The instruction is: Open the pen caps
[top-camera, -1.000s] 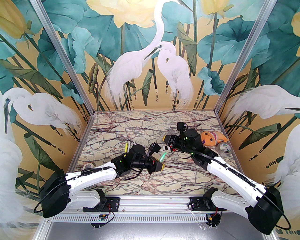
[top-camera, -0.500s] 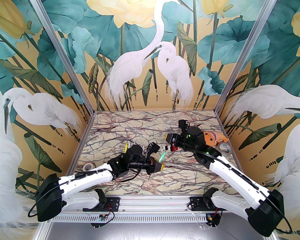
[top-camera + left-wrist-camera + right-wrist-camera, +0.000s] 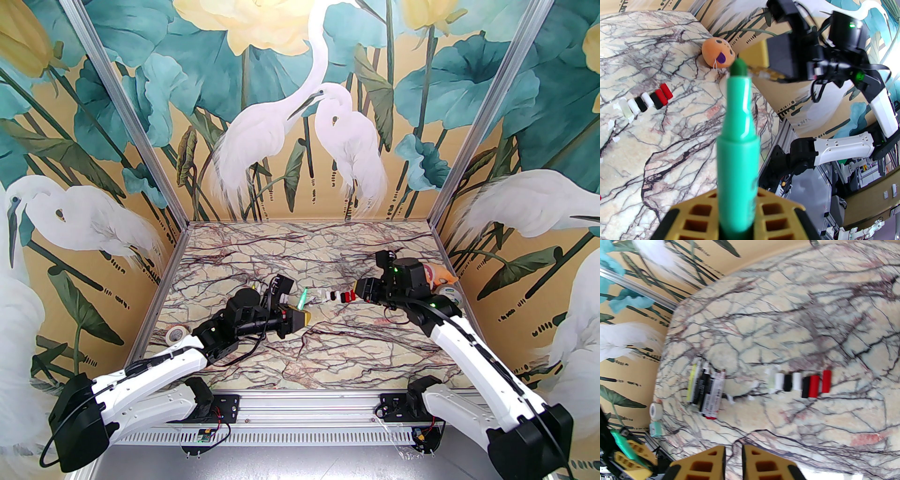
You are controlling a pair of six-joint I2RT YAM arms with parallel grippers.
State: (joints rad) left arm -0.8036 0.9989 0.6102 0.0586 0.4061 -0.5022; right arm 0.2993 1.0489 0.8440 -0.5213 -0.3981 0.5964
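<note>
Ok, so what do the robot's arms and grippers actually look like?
Both the left arm and right arm have white shells with black joints, black cables looping at the shoulders, and green lights on the right one. The left gripper and right gripper have mustard-yellow fingers with square cut-outs.

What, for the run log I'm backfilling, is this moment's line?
left claw shut on uncapped green plastic marker | right claw slightly open, empty | loose plastic caps rowed on marble table
</note>
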